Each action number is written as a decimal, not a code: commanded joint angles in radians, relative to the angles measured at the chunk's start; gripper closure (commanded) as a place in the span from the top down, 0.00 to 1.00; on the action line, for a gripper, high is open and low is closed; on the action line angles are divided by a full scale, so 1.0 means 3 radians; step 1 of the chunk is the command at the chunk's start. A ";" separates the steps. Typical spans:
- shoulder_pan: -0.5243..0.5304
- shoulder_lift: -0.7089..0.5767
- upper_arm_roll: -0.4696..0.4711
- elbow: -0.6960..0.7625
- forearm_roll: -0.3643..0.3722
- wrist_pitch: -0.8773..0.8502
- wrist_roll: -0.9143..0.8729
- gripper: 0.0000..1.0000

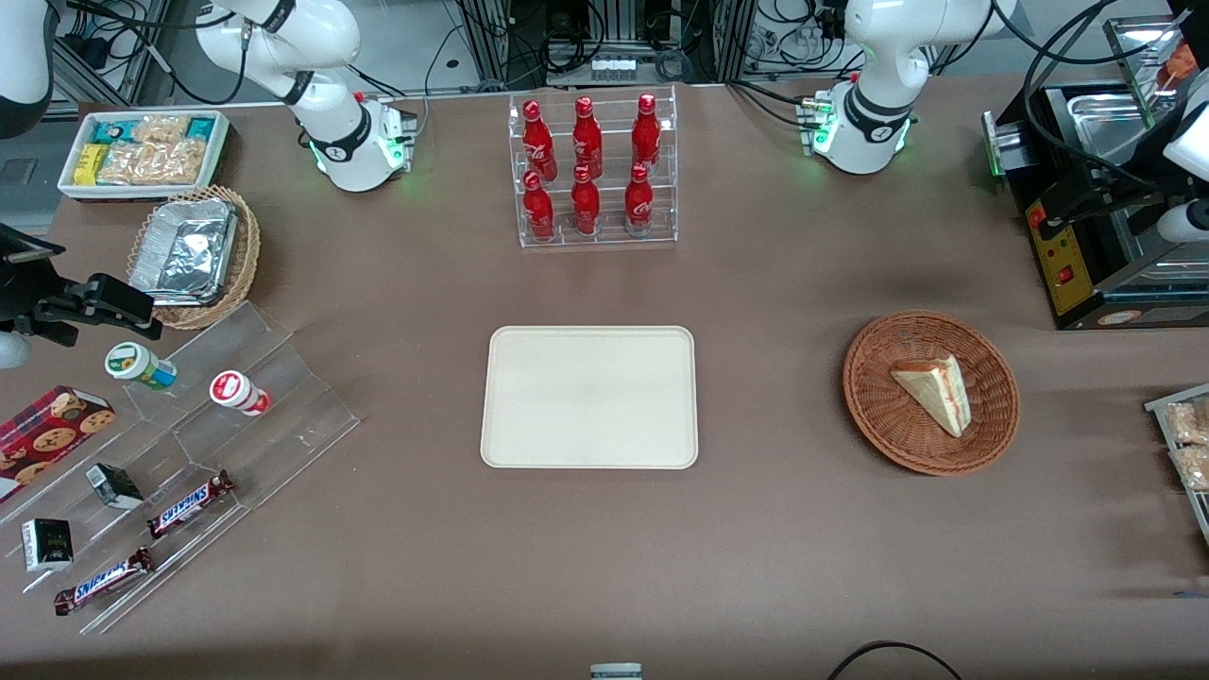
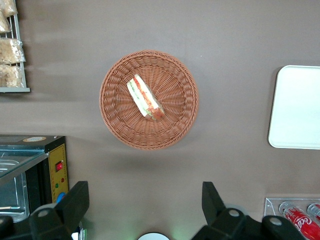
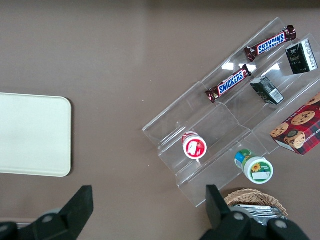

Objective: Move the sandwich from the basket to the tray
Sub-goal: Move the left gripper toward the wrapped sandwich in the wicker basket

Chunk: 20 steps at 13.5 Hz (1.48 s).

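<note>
The sandwich (image 1: pixel 935 389), a pale bread wedge with red and green filling, lies in the round reddish-brown wicker basket (image 1: pixel 883 420) toward the working arm's end of the table. The cream tray (image 1: pixel 589 397) lies flat and bare at the table's middle, beside the basket. My left gripper (image 1: pixel 1086 194) hangs high above the table, farther from the front camera than the basket, near a black appliance. In the left wrist view the gripper (image 2: pixel 145 192) is open and empty, well apart from the sandwich (image 2: pixel 145 97), the basket (image 2: pixel 120 125) and the tray (image 2: pixel 297 107).
A black appliance (image 1: pixel 1086 255) stands close to the gripper. A clear rack of red bottles (image 1: pixel 595 170) stands farther back than the tray. A rack of snack bags (image 1: pixel 1185 444) sits at the table edge. A clear stepped stand with snacks (image 1: pixel 189 444) is toward the parked arm's end.
</note>
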 commanded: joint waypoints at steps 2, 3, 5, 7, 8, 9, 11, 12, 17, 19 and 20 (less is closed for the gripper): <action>-0.0029 0.0057 0.0007 0.0128 0.0007 -0.0107 0.0049 1.00; -0.0029 0.0062 0.0007 0.0123 0.0012 -0.0107 0.0044 1.00; -0.0024 0.0102 0.0007 0.0113 0.0027 -0.0107 -0.0098 1.00; 0.0016 0.0209 0.0012 0.0072 0.0027 -0.0092 -0.0654 1.00; 0.0037 0.0291 0.0018 0.0056 0.0027 -0.0072 -0.0748 1.00; 0.0037 0.0368 0.0033 0.0006 0.0022 -0.0036 -0.0815 1.00; 0.0088 0.0491 0.0038 -0.0086 0.0017 0.0117 -0.1084 1.00; 0.0093 0.0522 0.0038 -0.0208 0.0027 0.0290 -0.1324 1.00; 0.0027 0.0619 0.0033 -0.1128 0.0078 0.1527 -0.2312 1.00; 0.0027 0.0665 0.0033 -0.1415 0.0078 0.1926 -0.2466 1.00; 0.0017 0.0716 0.0033 -0.1538 0.0078 0.2130 -0.2543 1.00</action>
